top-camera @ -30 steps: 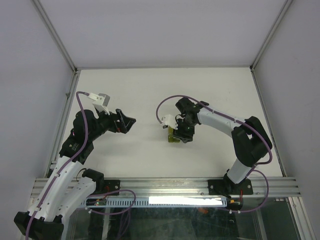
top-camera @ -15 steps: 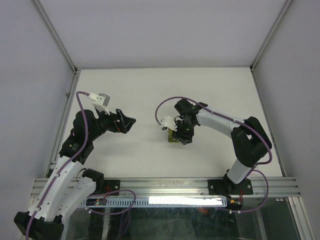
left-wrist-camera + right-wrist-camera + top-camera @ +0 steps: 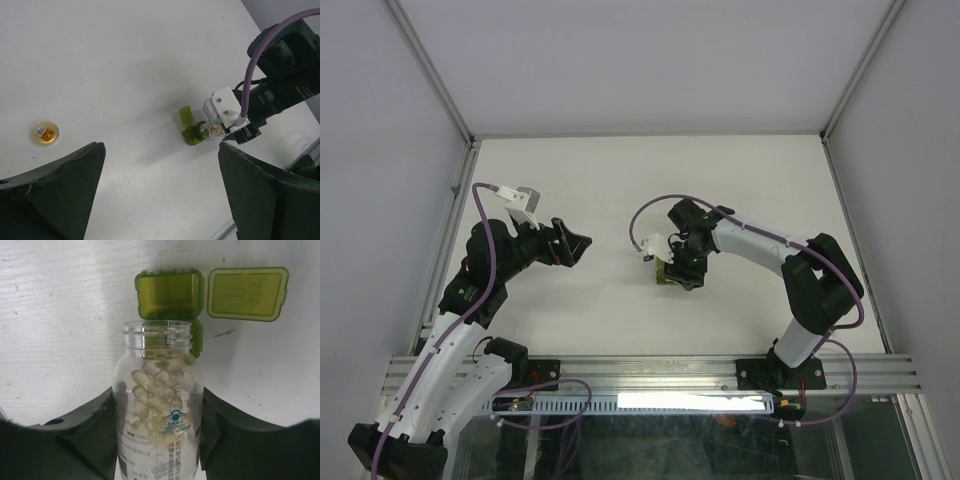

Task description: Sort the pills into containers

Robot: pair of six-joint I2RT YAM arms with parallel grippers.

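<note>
Clear bottle (image 3: 152, 452) of pills (image 3: 160, 385), clenched in right claw (image 3: 158, 407), mouth toward green box (image 3: 170, 290).

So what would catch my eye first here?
The clear plastic bottle of pale amber pills, gripped by the right gripper at mid-table, has its open mouth right at a tiny olive-green box whose lid is flipped open. The left gripper hangs open well to the left, and a small round orange-centred disc lies alone on the white table.
</note>
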